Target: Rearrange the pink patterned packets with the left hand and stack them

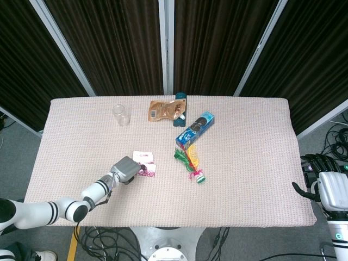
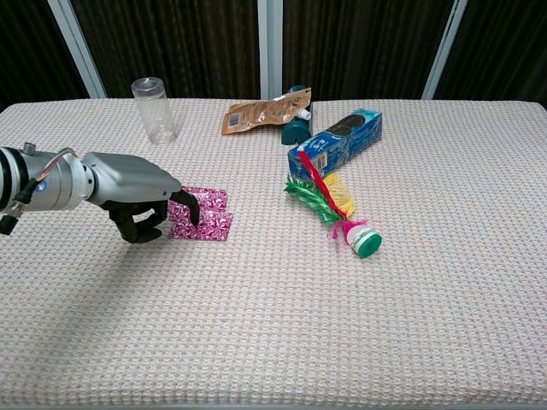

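Two pink patterned packets lie left of the table's middle. The nearer packet (image 2: pixel 211 227) (image 1: pixel 147 172) overlaps the front edge of the farther packet (image 2: pixel 212 197) (image 1: pixel 143 157), which lies flat. My left hand (image 2: pixel 141 202) (image 1: pixel 125 169) is at the nearer packet's left end, its fingers (image 2: pixel 191 208) curled over that end, pinching it against the cloth. The left edge of this packet is hidden under the hand. My right hand (image 1: pixel 325 185) hangs beyond the table's right front corner, fingers apart and holding nothing; the chest view does not show it.
At the back stand a clear plastic jar (image 2: pixel 152 96) (image 1: pixel 121 115), a brown pouch (image 2: pixel 265 111) and a teal bottle (image 2: pixel 297 126). A blue biscuit box (image 2: pixel 335 143) and a feathered shuttlecock (image 2: pixel 333 207) lie right of the packets. A woven cloth (image 2: pixel 273 325) covers the table.
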`<state>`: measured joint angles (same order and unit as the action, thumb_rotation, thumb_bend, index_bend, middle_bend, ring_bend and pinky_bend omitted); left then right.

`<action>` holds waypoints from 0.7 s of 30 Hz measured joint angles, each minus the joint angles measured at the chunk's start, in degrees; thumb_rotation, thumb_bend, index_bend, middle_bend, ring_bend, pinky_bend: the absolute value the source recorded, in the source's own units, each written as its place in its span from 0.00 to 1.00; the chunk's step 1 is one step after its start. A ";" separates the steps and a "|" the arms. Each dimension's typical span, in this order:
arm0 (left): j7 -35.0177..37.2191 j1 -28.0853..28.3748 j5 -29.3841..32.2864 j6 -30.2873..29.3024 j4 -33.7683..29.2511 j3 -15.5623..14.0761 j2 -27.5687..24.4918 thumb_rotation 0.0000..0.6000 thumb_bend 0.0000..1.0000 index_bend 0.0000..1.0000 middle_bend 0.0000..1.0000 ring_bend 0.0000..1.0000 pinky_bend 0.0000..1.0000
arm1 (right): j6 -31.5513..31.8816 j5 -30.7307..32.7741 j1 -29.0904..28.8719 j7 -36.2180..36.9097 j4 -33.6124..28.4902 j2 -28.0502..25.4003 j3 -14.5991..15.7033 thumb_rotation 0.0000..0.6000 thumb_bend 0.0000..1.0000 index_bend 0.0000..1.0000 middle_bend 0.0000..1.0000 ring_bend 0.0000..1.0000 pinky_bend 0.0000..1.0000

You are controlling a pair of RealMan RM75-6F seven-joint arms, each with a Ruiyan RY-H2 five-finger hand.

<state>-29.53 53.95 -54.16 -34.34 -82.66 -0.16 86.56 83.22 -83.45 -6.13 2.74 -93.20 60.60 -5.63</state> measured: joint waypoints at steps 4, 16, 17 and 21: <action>-0.64 -0.17 -0.13 -4.46 -2.29 -0.18 -0.84 1.00 0.55 0.29 0.85 0.84 0.94 | -0.08 0.06 0.03 -0.07 -0.06 -0.01 0.05 0.82 0.12 0.24 0.20 0.14 0.14; 0.81 1.01 3.43 -2.76 6.94 0.53 4.18 1.00 0.54 0.29 0.85 0.84 0.94 | -0.43 0.72 0.16 0.03 0.07 -0.04 0.02 0.81 0.12 0.24 0.20 0.14 0.14; 0.86 1.17 3.75 -2.40 7.30 0.36 4.50 1.00 0.54 0.29 0.85 0.84 0.94 | -0.49 0.75 0.15 0.04 0.12 0.00 0.02 0.81 0.12 0.24 0.20 0.14 0.14; 0.83 1.44 4.00 -2.28 7.41 -0.26 4.90 1.00 0.55 0.29 0.85 0.84 0.94 | -0.81 0.72 -0.06 0.23 0.29 0.16 -0.01 0.80 0.13 0.24 0.20 0.14 0.14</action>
<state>-28.70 55.39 -50.15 -36.62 -75.25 -0.42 91.46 82.41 -82.73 -6.19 2.97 -92.91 60.75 -5.64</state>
